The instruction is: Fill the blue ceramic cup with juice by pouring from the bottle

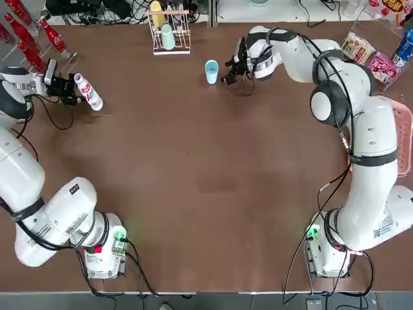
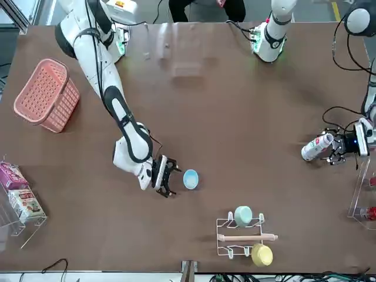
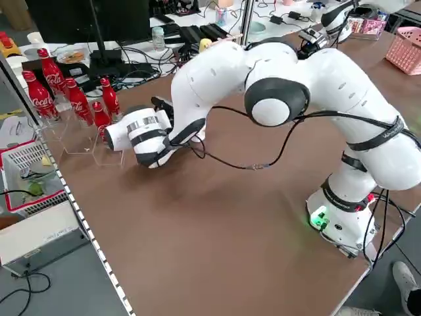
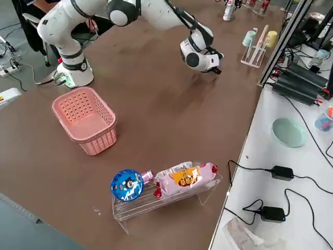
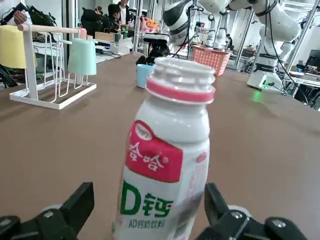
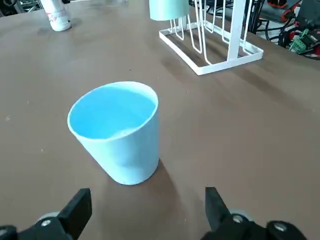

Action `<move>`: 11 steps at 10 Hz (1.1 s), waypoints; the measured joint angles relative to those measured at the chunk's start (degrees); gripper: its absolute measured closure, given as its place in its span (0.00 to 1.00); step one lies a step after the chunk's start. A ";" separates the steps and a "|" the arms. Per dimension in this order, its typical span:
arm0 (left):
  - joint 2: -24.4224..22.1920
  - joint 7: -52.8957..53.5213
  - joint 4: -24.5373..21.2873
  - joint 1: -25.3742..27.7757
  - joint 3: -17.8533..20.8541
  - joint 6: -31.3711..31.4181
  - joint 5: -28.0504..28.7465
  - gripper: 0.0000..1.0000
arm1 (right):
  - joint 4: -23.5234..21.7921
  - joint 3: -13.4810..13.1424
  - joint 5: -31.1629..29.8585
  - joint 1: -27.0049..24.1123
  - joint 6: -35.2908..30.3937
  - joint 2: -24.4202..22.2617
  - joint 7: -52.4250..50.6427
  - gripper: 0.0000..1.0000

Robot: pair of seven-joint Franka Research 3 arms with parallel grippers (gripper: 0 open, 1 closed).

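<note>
Top view shows the brown counter (image 1: 193, 194) with both white arms reaching toward its far edge. A pink basket (image 1: 405, 139) sits at the counter's right edge, beside the right arm. At the far edge stands a white wire rack (image 1: 170, 40) carrying a yellow cup (image 1: 157, 13) and a pale mint-green cup (image 1: 168, 36). Slim red bottles (image 1: 26, 35) stand in a clear holder at the far left corner. The left pincer (image 1: 68, 88) is at the far left of the counter, its fingers spread wide on either side of the bottle (image 1: 89, 92); in the left wrist view the white bottle with red-and-pink print stands between the two black fingertips with a gap on each side, its neck showing no cap. The right pincer (image 1: 231, 70) is just beside the blue ceramic cup (image 1: 211, 71), wide open and apart from it. The cup stands upright on the counter near the rack; the right wrist view shows its inside bare.
</note>
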 joint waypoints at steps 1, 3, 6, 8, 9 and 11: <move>0.17 0.01 0.03 -0.16 -0.05 0.00 -0.97 0.03 | 0.61 -0.01 0.47 0.20 0.03 0.20 -0.12 0.00; 0.37 0.01 0.03 -0.44 -0.07 -0.02 -2.03 0.04 | 1.68 -0.04 0.53 0.61 0.19 0.36 -0.55 0.00; 0.95 1.72 -0.70 -0.49 -0.82 -0.07 -2.05 0.03 | 1.94 -0.15 0.55 0.65 0.25 0.59 -1.79 0.00; 0.95 1.95 -1.76 -0.46 -1.02 -0.37 -2.05 0.03 | 2.01 -0.15 0.56 0.85 0.25 1.19 -2.11 0.00; 0.96 1.97 -2.87 -0.45 -1.53 -0.39 -2.05 0.02 | 2.04 -0.14 0.58 1.11 0.40 1.41 -2.25 0.00; 0.97 3.33 -4.64 -0.47 -2.10 -0.39 -2.05 0.05 | 2.10 -0.12 0.64 2.03 1.77 1.46 -2.26 0.00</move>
